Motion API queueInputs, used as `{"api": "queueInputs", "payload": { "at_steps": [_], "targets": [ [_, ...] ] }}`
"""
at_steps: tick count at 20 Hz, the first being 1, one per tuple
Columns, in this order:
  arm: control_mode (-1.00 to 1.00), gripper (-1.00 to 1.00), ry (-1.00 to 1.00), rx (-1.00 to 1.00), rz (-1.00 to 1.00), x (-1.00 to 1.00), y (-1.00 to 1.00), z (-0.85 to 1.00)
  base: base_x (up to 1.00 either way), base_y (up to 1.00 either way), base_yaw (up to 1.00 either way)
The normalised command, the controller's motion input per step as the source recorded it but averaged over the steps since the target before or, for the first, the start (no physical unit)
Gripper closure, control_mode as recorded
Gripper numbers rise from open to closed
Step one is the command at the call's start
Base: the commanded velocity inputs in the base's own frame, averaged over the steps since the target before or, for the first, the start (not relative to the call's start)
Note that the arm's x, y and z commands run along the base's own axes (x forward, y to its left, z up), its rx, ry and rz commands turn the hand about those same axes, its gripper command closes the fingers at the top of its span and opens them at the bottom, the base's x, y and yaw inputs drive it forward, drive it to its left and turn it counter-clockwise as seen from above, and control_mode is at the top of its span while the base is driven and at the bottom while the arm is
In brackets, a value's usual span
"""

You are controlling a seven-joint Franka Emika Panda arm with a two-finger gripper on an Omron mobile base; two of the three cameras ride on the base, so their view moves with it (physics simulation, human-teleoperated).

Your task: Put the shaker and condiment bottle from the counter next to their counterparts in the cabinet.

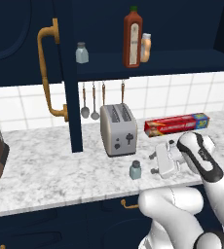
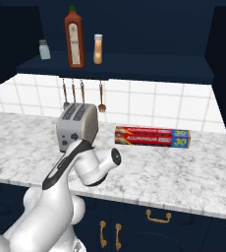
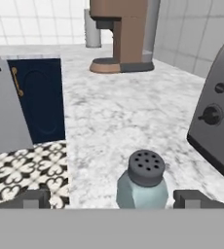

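Note:
The shaker (image 1: 135, 169), clear glass with a grey perforated cap, stands upright on the counter (image 1: 60, 165) just in front of the toaster. My gripper (image 1: 153, 163) is level with it on its right, pointing at it, open. In the hand view the shaker (image 3: 142, 182) sits low between the two fingertips (image 3: 192, 198), which do not touch it. The condiment bottle (image 1: 145, 47), tan-orange with a white cap, stands on the cabinet shelf (image 1: 182, 61) beside the tall red-brown bottle (image 1: 132, 39). The pale blue-grey shaker (image 1: 82, 52) is further left on that shelf.
A grey toaster (image 1: 119, 129) stands behind the shaker, close on its right in the hand view (image 3: 216, 131). A foil box (image 1: 176, 124) lies by the wall, utensils (image 1: 93, 102) hang above. A brown coffee machine (image 3: 121, 34) is at the far left. The open cabinet door carries a brass handle (image 1: 48, 73).

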Motion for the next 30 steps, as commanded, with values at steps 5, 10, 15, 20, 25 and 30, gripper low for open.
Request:
{"api": "queueInputs", "payload": {
  "at_steps": [5,10,15,20,25,30],
  "targets": [
    [-1.0,-1.0,0.11,0.08,0.0,0.3,0.09,-0.1,0.0,0.0,0.0],
    [-1.0,-1.0,0.12,0.06,0.01,0.22,0.08,-0.19,0.0,0.0,0.0],
    [-1.0,-1.0,0.1,0.03,0.02,0.09,0.02,-0.21,0.0,0.0,0.0],
    [-1.0,-1.0,0.07,0.06,0.01,0.2,0.05,-0.16,0.0,0.0,0.0],
    [-1.0,-1.0,0.11,0.07,0.02,0.12,0.1,-0.12,0.0,0.0,0.0],
    [-1.0,-1.0,0.11,0.07,0.05,0.0,0.04,-0.14,0.0,0.0,0.0]
  ]
}}
